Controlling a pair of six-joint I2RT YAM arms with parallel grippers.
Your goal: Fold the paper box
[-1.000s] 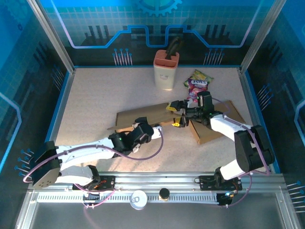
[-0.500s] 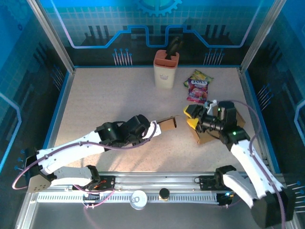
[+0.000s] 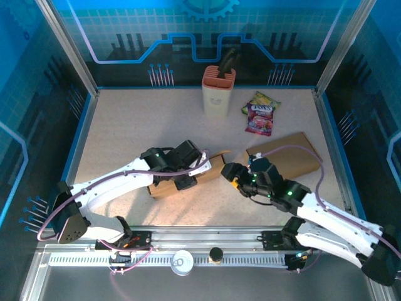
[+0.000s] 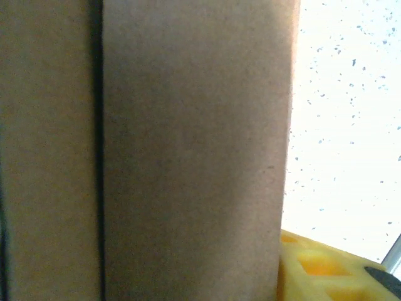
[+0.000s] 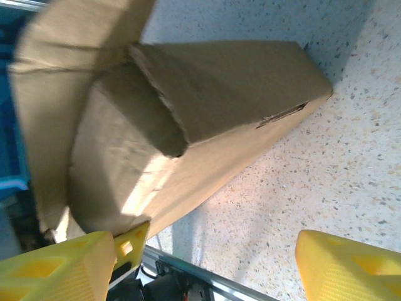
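Paper box point(image 3: 164, 188) position: centre of the table point(image 3: 125, 125), with its long axis running from 8 o'clock to 2 o'clock in the top view. A second ago it was already partly folded. Now its 8 o'clock half stands raised as a hollow body under my left claw point(image 3: 199, 170), and the 2 o'clock half is raised too.

Left claw: it has shifted only slightly and is still over the raised body. Its camera sits hard against a cardboard wall, with one yellow pad point(image 4: 313, 269) showing at 5 o'clock. I cannot tell whether it is clenched on that wall or only pressed against it.

Right claw point(image 5: 216, 251): released, jaws wide, nothing between them. It has left the 2 o'clock end and dropped to the near side, at 3 o'clock of the left claw. One finger stands just beside the box's open end, where a loose flap point(image 5: 81, 44) sticks out at 11 o'clock in its own camera.

Consequence for the task, as I judge it: the body is erected but not closed, and the end flaps are not yet folded. The right claw is placed to push the flap in. The left claw must brace the body, or the box is likely to slide.
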